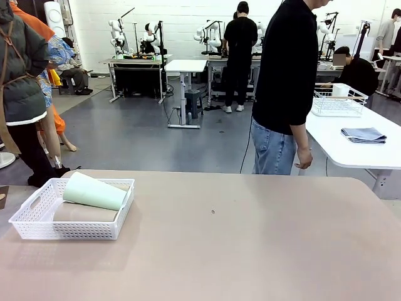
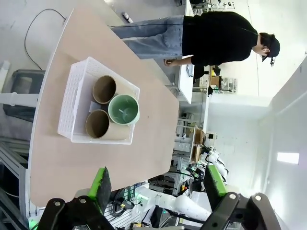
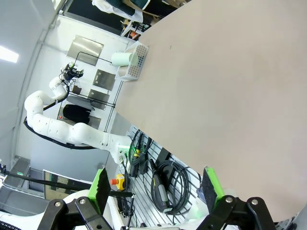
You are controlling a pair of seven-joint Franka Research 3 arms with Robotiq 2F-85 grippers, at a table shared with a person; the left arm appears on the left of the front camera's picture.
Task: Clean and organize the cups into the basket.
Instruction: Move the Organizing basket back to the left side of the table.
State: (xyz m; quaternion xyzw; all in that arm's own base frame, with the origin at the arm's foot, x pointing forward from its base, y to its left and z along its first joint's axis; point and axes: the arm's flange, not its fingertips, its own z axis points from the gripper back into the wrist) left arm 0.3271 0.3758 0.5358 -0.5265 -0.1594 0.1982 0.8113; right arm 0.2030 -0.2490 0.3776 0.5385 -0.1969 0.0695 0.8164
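The white lattice basket (image 1: 34, 219) stands at the table's left, holding all three cups lying on their sides. Two tan-brown cups (image 1: 84, 214) lie in the bottom and the mint green cup (image 1: 94, 191) rests on top of them. In the left wrist view the basket (image 2: 72, 96) shows from above with the cups' open mouths facing me: two brown cups (image 2: 104, 89) and the green cup (image 2: 123, 109). My left gripper (image 2: 156, 189) hangs open well away from the basket. My right gripper (image 3: 156, 187) is open too, over bare table, with the basket (image 3: 132, 62) and green cup (image 3: 122, 58) far off.
A person in a black top and jeans (image 1: 285, 81) stands at the table's far edge, right of middle. A second white table (image 1: 357, 141) at the back right carries a wire basket (image 1: 338, 100) and a folded grey cloth (image 1: 364, 135). The brown tabletop (image 1: 250, 244) spreads wide.
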